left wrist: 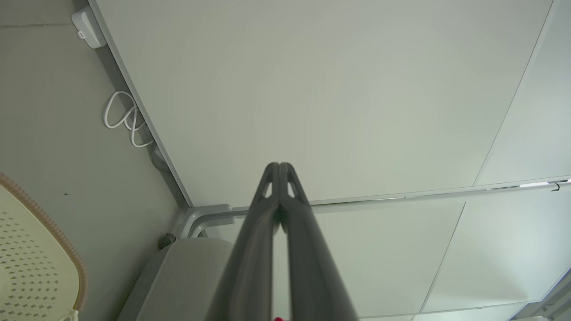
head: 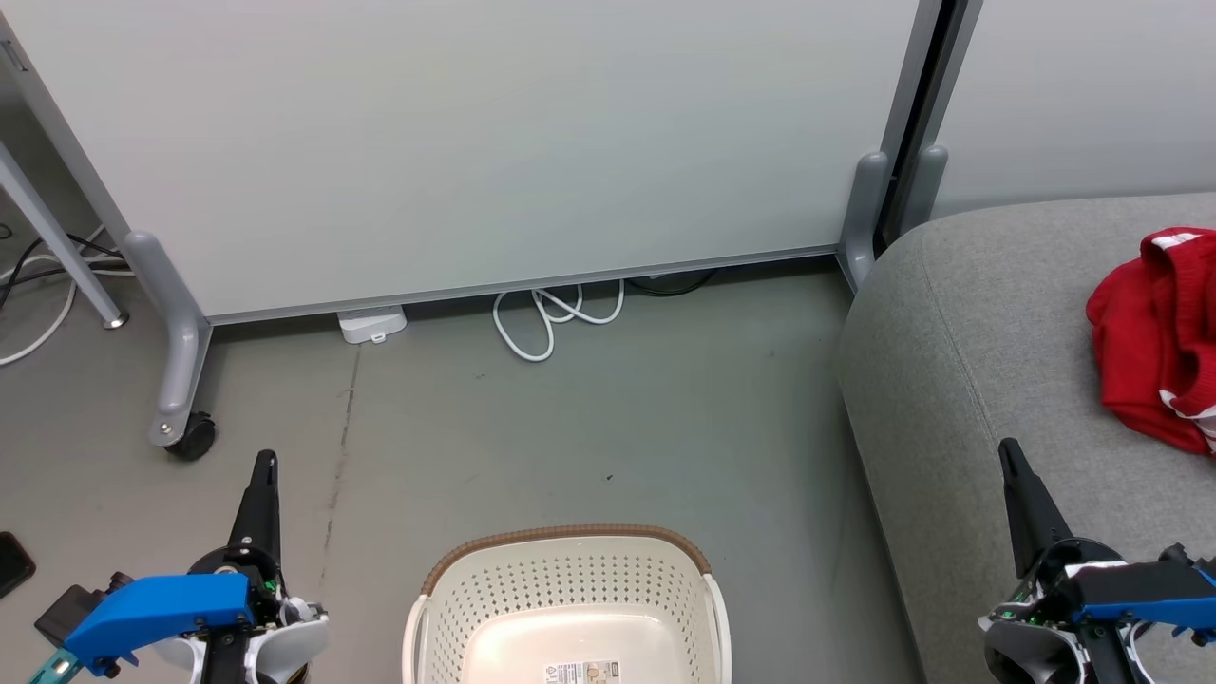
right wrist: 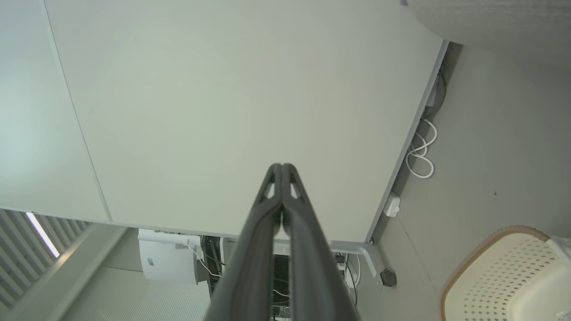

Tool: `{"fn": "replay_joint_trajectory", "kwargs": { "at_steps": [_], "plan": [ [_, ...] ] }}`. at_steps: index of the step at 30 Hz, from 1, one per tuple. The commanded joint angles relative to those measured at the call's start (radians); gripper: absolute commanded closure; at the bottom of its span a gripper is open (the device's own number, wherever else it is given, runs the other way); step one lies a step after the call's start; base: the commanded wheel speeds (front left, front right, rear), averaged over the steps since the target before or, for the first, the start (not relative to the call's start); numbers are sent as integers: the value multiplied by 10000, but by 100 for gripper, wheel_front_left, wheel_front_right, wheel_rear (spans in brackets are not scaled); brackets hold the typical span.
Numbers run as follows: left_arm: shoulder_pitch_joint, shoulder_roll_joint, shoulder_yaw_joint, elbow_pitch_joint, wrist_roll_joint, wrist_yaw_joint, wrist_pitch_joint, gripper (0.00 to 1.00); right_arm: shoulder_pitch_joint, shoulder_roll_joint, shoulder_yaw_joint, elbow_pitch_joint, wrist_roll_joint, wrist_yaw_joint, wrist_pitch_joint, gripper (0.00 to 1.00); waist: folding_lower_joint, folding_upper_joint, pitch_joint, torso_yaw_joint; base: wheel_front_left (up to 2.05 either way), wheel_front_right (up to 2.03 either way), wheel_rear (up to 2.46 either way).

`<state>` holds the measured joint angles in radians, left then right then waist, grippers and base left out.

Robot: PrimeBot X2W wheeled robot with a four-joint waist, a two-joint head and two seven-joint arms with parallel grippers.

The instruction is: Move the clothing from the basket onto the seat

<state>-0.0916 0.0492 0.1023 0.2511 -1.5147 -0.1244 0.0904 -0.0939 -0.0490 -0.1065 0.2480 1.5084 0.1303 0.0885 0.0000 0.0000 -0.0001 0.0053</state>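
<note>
The basket is recorded nearest, standing on the floor, its bare bottom and label exposed. The left gripper is seen over the floor to the basket's left and the right gripper against the seat. Both pairs of fingers are pressed together on nothing. Farther back, the clothing is heaped on the seat, well in from its left edge. A white cable is coiled beyond.

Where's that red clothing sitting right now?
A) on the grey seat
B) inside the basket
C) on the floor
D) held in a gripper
A: the red clothing lies crumpled on the grey seat at the right, while the visible part of the basket has a bare bottom.
</note>
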Motion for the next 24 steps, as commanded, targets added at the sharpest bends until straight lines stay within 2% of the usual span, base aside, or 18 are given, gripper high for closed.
{"fn": "replay_joint_trajectory", "kwargs": {
  "at_steps": [1,13,24],
  "plan": [
    [-186,18,59,-64,-225,-89,76,100,-159,-22,-39,-46,261,7,87,100,0,0,5,-8,0,0,0],
    [-244,18,146,-75,-1037,-106,280,100,-216,-21,-97,-47,1104,7,300,100,0,0,32,-53,0,0,0],
    [-223,18,142,-73,-993,-106,273,100,-198,-21,-90,-46,1057,7,293,100,0,0,32,-53,0,0,0]
  ]
}}
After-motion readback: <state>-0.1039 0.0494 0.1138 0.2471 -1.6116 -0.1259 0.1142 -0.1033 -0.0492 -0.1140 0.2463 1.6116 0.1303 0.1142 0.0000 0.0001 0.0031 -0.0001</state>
